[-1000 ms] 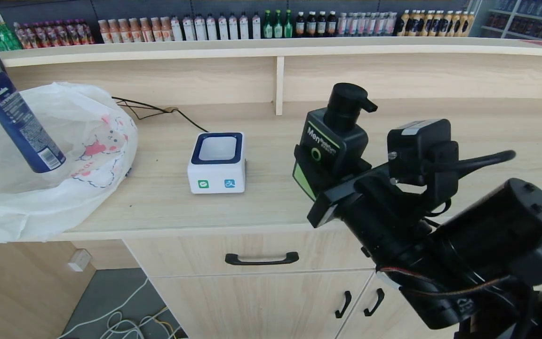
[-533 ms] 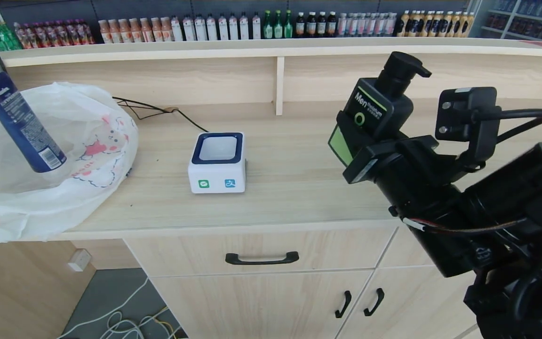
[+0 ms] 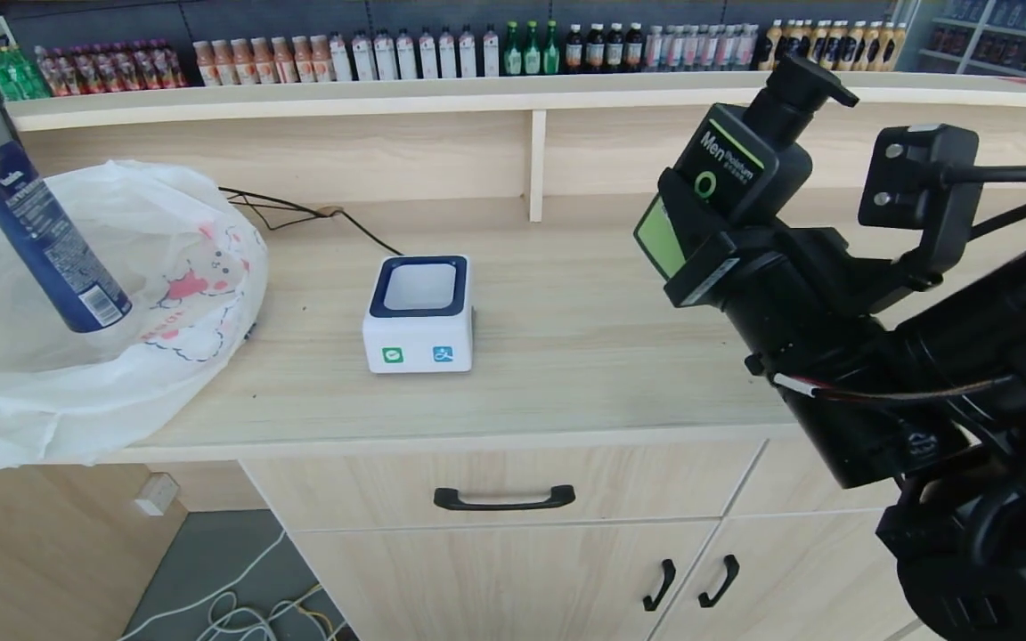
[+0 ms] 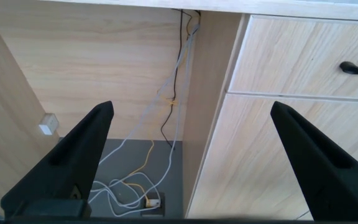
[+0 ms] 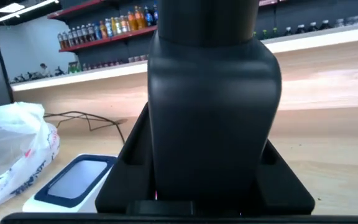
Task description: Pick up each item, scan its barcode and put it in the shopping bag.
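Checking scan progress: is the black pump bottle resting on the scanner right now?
No, the right gripper holds the pump bottle up in the air, off to the right of the scanner.

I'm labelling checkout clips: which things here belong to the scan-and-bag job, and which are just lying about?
Job: pump bottle, scanner, shopping bag, blue tube standing in the bag.
Lying about: black cable on the counter, drinks bottles on the back shelf, floor wires.

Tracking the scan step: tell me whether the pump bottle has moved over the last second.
Yes. The pump bottle has risen and shifted to the robot's right, away from the scanner.
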